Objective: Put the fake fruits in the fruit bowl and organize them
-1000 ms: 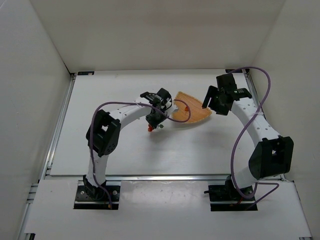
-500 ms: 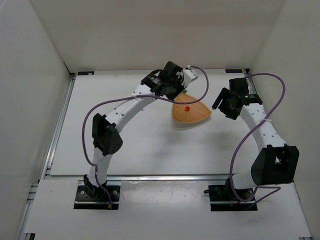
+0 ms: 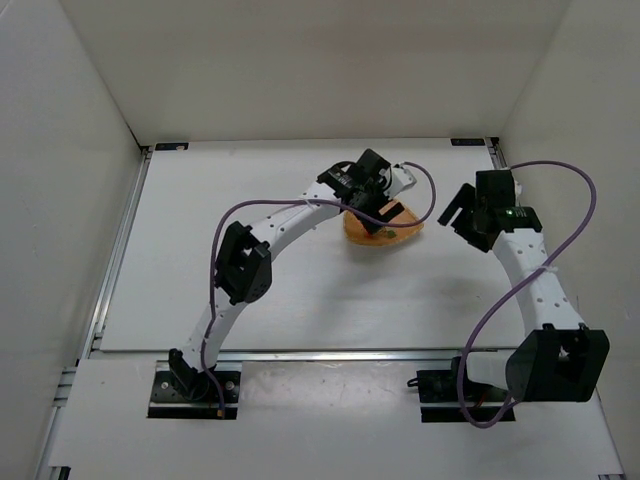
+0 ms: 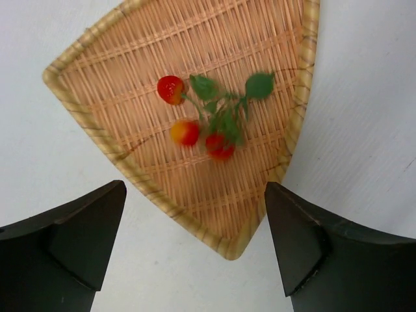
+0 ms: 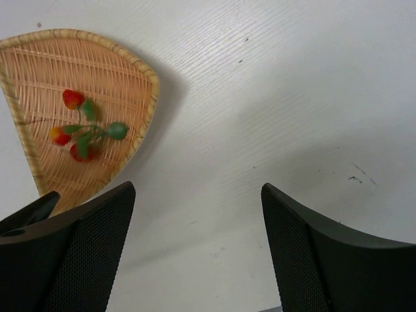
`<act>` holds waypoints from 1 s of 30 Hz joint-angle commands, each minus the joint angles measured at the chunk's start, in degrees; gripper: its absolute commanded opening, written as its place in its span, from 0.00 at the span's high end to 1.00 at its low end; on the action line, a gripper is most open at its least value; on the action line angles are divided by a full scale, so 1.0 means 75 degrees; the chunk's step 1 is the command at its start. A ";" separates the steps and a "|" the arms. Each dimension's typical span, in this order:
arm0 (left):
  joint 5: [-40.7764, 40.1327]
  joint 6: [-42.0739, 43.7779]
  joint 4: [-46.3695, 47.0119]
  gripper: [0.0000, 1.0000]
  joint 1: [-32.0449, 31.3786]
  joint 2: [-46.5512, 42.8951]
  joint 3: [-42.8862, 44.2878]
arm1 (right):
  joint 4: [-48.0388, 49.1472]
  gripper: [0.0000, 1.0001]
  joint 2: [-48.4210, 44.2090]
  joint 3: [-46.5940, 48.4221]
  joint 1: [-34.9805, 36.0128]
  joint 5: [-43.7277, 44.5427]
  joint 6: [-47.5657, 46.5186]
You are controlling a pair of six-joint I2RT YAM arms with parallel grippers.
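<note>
The fake fruits, three small red balls on thin stems with green leaves, lie inside the fruit bowl, near the middle of its woven floor. The left end effector hangs directly above the bowl's pointed corner, its fingers spread wide and holding nothing. The right end effector hovers just off the bowl's right side over the bare white surface, its fingers also well apart and empty. The bowl rests flat on the surface.
</note>
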 commanded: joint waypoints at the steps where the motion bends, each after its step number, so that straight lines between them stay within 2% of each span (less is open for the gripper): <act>1: -0.0324 -0.0007 0.0229 0.00 -0.0034 -0.0999 0.0163 | -0.0097 0.17 -0.0479 -0.0178 -0.0087 0.0275 0.0025; 5: -0.1366 -0.0077 0.0229 0.00 0.0058 -0.1969 -0.0200 | -0.0249 0.11 -0.0843 -0.0249 -0.0157 0.0346 -0.0045; 8: -0.1779 -0.0393 0.0229 0.00 0.0678 -0.2709 -0.0938 | -0.0413 0.03 -0.1078 -0.0319 -0.0250 0.0205 -0.0466; 12: -0.1779 -0.0652 0.0148 0.00 0.2072 -0.4335 -0.2378 | -0.0881 0.01 -0.1418 -0.0494 -0.0415 0.0065 -0.0678; 16: -0.1674 -0.0909 -0.0145 0.00 0.3958 -0.5486 -0.4134 | -0.1047 0.01 -0.1723 -0.0822 -0.0813 -0.0157 -0.0947; 18: -0.1115 -0.0979 -0.0391 0.00 0.4638 -0.6129 -0.4594 | -0.1221 0.01 -0.1793 -0.0905 -0.0977 -0.0357 -0.1123; 19: -0.0925 -0.1061 -0.0473 0.00 0.5314 -0.6353 -0.5106 | -0.1222 0.01 -0.1793 -0.0905 -0.0978 -0.0357 -0.1228; 21: -0.0527 -0.1062 -0.0580 0.00 0.5997 -0.6810 -0.5694 | -0.1316 0.01 -0.1793 -0.0905 -0.1048 -0.0357 -0.1311; 22: -0.0269 -0.1062 -0.0580 0.00 0.6604 -0.7265 -0.6324 | -0.1316 0.01 -0.1886 -0.0986 -0.1048 -0.0357 -0.1311; 25: -0.0161 -0.1062 -0.0487 0.00 0.7543 -0.8028 -0.7578 | -0.1316 0.01 -0.2074 -0.0987 -0.1048 -0.0521 -0.1218; 30: -0.0161 -0.1132 -0.0334 0.00 0.8145 -0.8816 -0.8837 | -0.1234 0.01 -0.2239 -0.1057 -0.1048 -0.0814 -0.1147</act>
